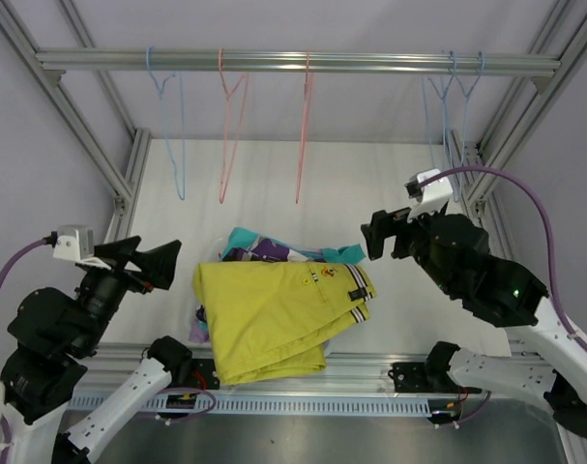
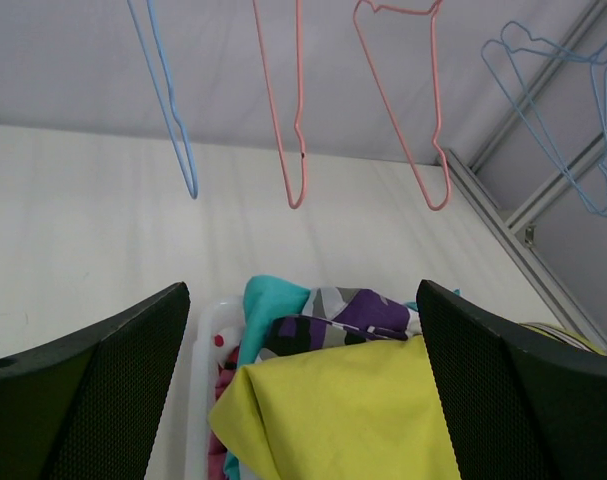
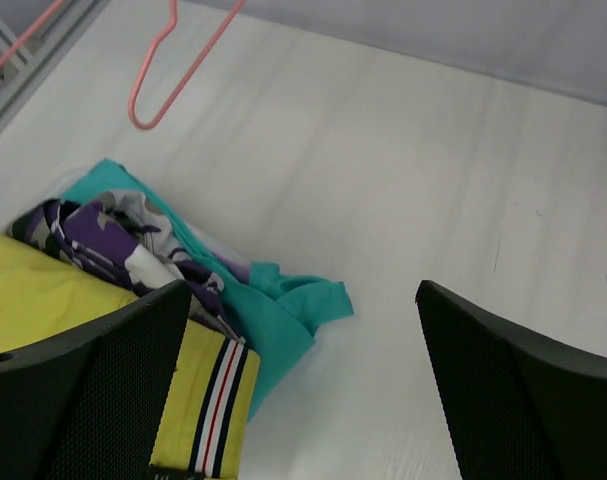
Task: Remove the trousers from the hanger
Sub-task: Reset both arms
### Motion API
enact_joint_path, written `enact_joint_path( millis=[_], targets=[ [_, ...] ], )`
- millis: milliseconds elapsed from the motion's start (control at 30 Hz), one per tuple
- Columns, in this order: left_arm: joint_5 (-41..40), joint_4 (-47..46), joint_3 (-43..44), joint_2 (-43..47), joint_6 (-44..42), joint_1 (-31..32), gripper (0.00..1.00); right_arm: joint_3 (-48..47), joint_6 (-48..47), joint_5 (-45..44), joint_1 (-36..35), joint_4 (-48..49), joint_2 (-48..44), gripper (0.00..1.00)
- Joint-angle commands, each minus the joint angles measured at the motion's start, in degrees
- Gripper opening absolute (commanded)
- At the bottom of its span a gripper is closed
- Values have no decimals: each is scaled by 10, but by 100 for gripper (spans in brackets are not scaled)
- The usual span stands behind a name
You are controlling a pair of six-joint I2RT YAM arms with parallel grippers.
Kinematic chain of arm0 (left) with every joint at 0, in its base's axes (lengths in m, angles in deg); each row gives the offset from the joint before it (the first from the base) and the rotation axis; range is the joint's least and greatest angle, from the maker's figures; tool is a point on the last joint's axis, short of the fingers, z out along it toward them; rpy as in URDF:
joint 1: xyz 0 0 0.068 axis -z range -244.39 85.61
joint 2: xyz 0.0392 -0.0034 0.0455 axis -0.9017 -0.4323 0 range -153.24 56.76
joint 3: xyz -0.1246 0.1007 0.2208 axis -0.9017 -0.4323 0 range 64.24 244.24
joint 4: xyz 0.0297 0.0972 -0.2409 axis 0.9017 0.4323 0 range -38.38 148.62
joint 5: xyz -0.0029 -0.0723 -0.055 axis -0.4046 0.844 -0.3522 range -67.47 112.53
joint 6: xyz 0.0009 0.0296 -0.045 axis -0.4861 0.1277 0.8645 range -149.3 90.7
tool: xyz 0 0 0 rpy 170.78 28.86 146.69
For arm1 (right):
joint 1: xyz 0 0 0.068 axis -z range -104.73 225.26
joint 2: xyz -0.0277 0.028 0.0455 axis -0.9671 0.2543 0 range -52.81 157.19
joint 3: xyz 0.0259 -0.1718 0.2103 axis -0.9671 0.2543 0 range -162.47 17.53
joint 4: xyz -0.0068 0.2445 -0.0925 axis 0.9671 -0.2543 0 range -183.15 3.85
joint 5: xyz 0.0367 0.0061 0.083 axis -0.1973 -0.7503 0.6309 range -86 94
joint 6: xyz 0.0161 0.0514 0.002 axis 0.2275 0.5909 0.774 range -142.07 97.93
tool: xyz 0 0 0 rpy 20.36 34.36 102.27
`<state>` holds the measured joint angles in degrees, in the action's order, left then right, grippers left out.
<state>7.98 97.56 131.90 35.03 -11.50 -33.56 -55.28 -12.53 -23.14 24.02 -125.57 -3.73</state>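
The trousers lie in a pile on the white table, none on a hanger. The mustard yellow pair (image 1: 274, 314) with striped cuffs (image 3: 218, 395) lies on top. The camouflage pair (image 1: 269, 251) and the teal pair (image 1: 249, 240) stick out behind it. Pink-red cloth (image 2: 221, 385) peeks out at the left; lilac is barely visible. Several bare wire hangers hang on the rail: blue (image 1: 172, 126), pink (image 1: 230, 126), pink (image 1: 303, 126) and two blue ones (image 1: 453, 97). My left gripper (image 1: 153, 263) is open and empty left of the pile. My right gripper (image 1: 385, 232) is open and empty to its right.
A white container rim (image 2: 205, 350) shows under the pile's left side. Aluminium frame posts (image 1: 129, 184) stand at both sides of the table, and the rail (image 1: 293, 63) runs across the back. A bare table surface (image 3: 433, 200) lies right of the pile.
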Motion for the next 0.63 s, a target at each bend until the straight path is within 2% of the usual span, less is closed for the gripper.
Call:
enact_joint_path(
  millis=[0,67,167,200,433,600],
  targets=[
    [-28,-54,-23,29,-42,-2,99,-16,-15,-183,-89,-17,-5,100],
    [-36,-80,-73,56,-58,-2,99,-2,-13,-198,-119,-1,-25,99],
    [-45,-114,-136,114,-71,-2,99,27,-15,-274,-164,15,-47,99],
    [-48,-127,-147,128,-73,-2,99,35,-19,-314,-177,21,-50,99],
    [-50,-167,-225,236,-92,-2,99,87,-27,-436,-224,82,-25,99],
    [5,-212,-277,300,-106,2,99,91,-48,-424,-257,119,-14,99]
  ],
)
